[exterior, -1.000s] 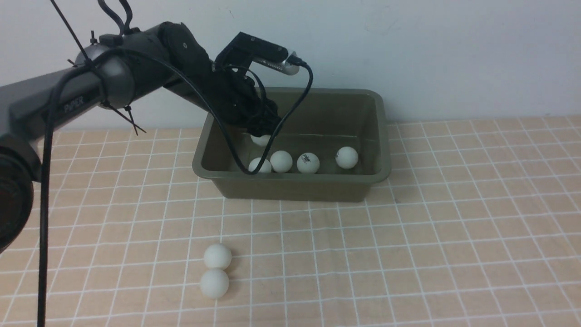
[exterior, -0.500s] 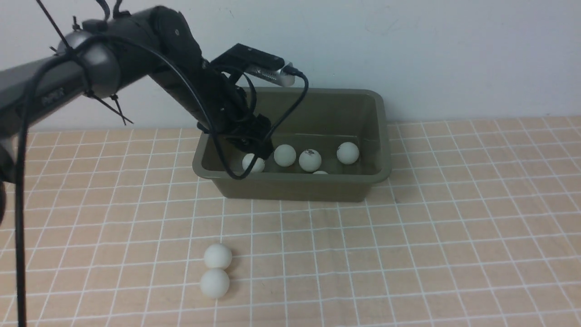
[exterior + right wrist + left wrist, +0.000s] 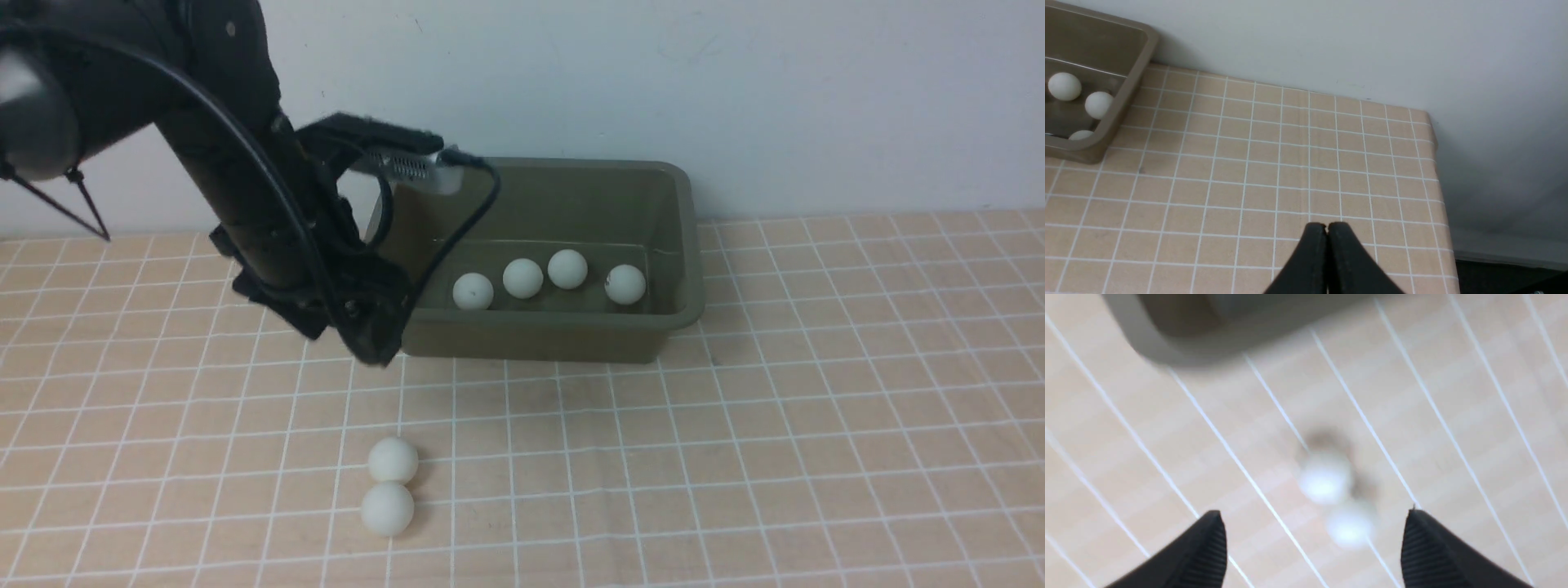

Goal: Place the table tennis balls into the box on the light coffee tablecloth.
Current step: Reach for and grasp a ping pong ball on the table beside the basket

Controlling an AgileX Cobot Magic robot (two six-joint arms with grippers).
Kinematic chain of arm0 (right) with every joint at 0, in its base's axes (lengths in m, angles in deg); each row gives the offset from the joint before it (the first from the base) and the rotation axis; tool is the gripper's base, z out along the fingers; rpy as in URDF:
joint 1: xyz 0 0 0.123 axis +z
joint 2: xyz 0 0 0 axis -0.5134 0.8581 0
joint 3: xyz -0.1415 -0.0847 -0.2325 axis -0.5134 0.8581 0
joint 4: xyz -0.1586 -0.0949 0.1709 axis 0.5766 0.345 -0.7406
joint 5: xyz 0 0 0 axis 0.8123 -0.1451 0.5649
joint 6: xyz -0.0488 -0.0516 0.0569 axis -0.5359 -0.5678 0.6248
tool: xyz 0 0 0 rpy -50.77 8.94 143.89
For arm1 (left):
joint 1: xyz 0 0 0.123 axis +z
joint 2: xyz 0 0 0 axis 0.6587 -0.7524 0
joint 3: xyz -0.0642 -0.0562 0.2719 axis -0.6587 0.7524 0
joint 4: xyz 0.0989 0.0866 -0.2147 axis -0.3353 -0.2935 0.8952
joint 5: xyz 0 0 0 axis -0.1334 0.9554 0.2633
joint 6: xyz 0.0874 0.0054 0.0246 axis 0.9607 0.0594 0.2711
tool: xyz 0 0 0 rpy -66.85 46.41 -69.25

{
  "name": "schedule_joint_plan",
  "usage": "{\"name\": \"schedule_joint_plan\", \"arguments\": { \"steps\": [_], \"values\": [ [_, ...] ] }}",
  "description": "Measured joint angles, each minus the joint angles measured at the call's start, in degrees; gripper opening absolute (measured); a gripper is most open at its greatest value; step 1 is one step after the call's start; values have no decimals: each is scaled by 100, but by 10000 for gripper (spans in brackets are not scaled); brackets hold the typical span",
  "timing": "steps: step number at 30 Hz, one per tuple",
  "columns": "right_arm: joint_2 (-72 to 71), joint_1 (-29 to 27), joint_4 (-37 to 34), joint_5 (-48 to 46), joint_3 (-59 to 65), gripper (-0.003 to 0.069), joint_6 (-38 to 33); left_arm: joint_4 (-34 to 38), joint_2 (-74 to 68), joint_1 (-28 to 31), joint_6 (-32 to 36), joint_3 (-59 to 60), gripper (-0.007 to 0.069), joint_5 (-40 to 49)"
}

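Plainly, the risk sits with the two small matte white table tennis balls [image 3: 393, 460] lying loose on the light coffee tablecloth [image 3: 735, 457] with its thin white grid. The nearer ball [image 3: 387, 510] touches the farther one.

The left claw [image 3: 1312, 520] hangs just off the left end of the rectangular olive-green plastic box [image 3: 539, 339], pointed toward the pair. Its jaws are spread wide and hold nothing. If it comes down over one ball, a finger would likely nudge the neighbour and send it rolling across the bench, perhaps out of reach. A pinch off centre on so light and smooth a sphere could also squirt it out. The left wrist view is blurred, so the aim is hard to judge. The right claw [image 3: 1327, 228] is closed tight and empty, well apart from the box.

Counted: one box, one tablecloth, two claws. Two balls lie outside the box. Four show inside it in the front view. The right wrist view shows what looks like one more [image 3: 1081, 134] tucked against the near wall, so probably five inside and seven in all.
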Motion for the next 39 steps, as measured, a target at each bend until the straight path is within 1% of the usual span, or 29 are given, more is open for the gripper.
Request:
{"name": "schedule_joint_plan", "arguments": {
  "steps": [3,6,9,12,18,27,39],
  "values": [
    [0,0,0,0,0,-18,2,166,187,-105,-56,936,454,-725],
    [0,0,0,0,0,-18,2,225,208,-225,-81,1527,445,-1605],
    [0,0,-33,0,0,-18,7,227,198,-378,-86,1872,445,-2397],
    [0,0,-107,0,0,-18,7,246,129,-470,-86,1916,445,-2754],
    [0,0,-134,0,0,-18,7,246,-128,-489,-86,1917,445,-2951],
    [0,0,-148,0,0,-18,7,-109,-389,-493,-177,1917,445,-2982],
    [0,0,-148,0,0,-18,7,-138,-648,-493,-194,1917,445,-3125]
  ]
}}
